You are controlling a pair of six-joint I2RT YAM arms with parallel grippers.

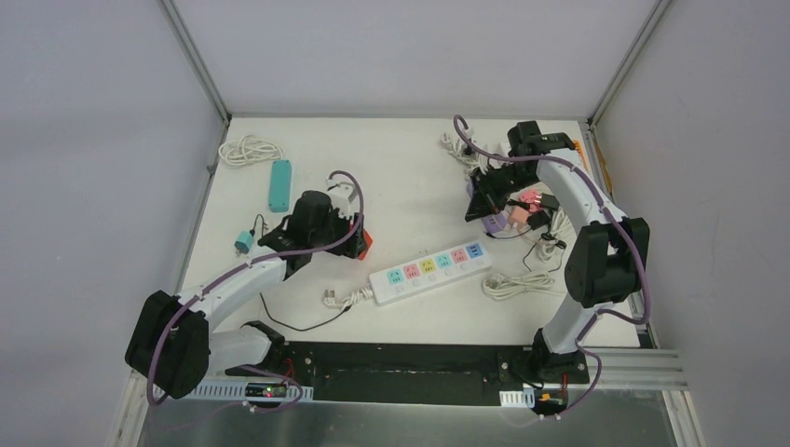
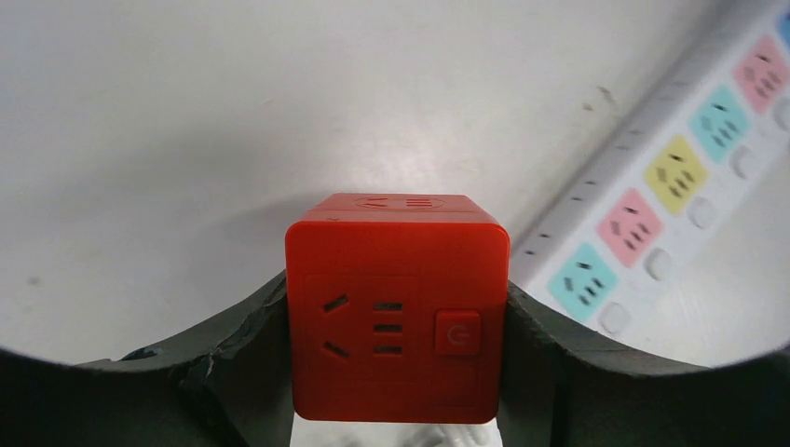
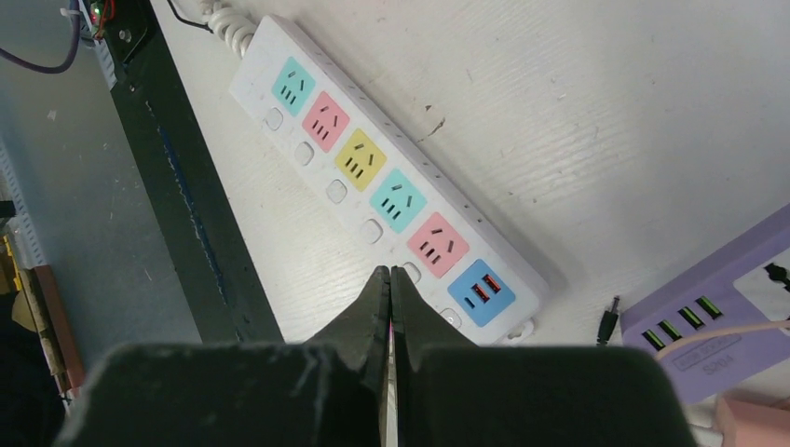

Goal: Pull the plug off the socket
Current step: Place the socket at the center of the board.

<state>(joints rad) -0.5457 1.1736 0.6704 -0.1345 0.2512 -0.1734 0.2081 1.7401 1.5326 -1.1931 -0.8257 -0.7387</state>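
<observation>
The left fingers (image 2: pixel 244 372) are clamped on a red cube socket (image 2: pixel 396 307), one pad against each side wall. The face turned to the wrist camera shows outlet slots and a square button. In the top view the cube (image 1: pixel 365 240) sits just toward 9 o'clock of the desk's (image 1: pixel 410 158) middle. Something white shows under the cube's lower edge, but no view makes it clear whether this is a plug.

A white power strip (image 1: pixel 430 265) with coloured outlets lies at 4 o'clock of the cube, slanting from 8 toward 2 o'clock and not touching it.

The right fingers (image 3: pixel 365 321) are pressed together with nothing between them. They hang over the desk at about 2 o'clock of its middle, above the strip's blue USB end (image 3: pixel 480 291). A purple socket strip (image 3: pixel 717 307) lies at 3 o'clock of their tips, and a thin pale cord runs from it.

A teal strip (image 1: pixel 279 184) lies at 10 o'clock of the cube. A coil of white cable (image 1: pixel 250 149) lies beyond it, near the far left corner. A second white coil (image 1: pixel 508 284) lies at 3 o'clock of the power strip.
</observation>
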